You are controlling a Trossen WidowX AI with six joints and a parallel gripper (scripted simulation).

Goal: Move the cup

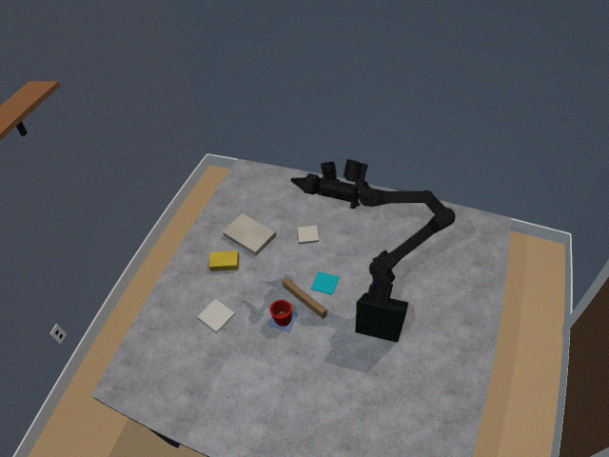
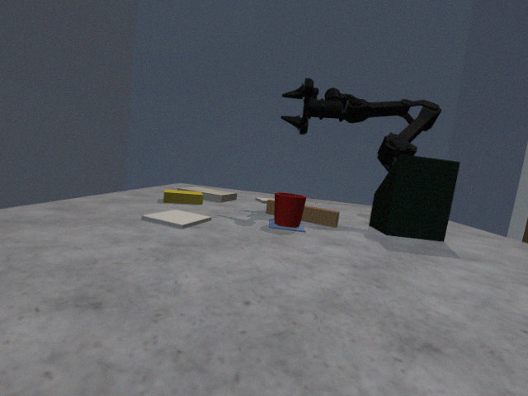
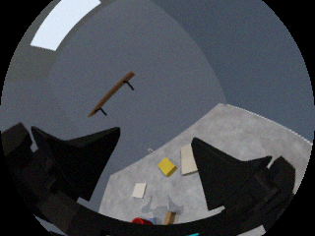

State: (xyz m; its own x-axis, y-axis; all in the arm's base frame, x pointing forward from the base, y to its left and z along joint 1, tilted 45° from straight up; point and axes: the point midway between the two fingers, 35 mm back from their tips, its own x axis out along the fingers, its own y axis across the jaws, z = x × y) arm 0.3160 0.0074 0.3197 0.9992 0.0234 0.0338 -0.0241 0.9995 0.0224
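Note:
The red cup (image 1: 283,320) (image 2: 289,210) (image 3: 140,220) stands upright on the blue pad (image 1: 288,327) (image 2: 296,228) (image 3: 154,220). Something small and green shows inside the cup in the top view; the marbles cannot be counted. The cyan pad (image 1: 324,283) (image 3: 194,234) lies bare on the table, and is not visible in the exterior view. My gripper (image 1: 293,181) (image 2: 281,106) (image 3: 157,137) is open and empty, pointing about level, high above the table and well away from the cup.
A wooden bar (image 1: 304,297) (image 2: 322,215) (image 3: 169,217) lies between the cup and the cyan pad. A yellow block (image 1: 224,260) (image 2: 183,197) (image 3: 167,167), a thick pale slab (image 1: 249,233) (image 2: 217,195) (image 3: 187,159) and two white tiles (image 1: 216,315) (image 1: 307,234) lie farther off.

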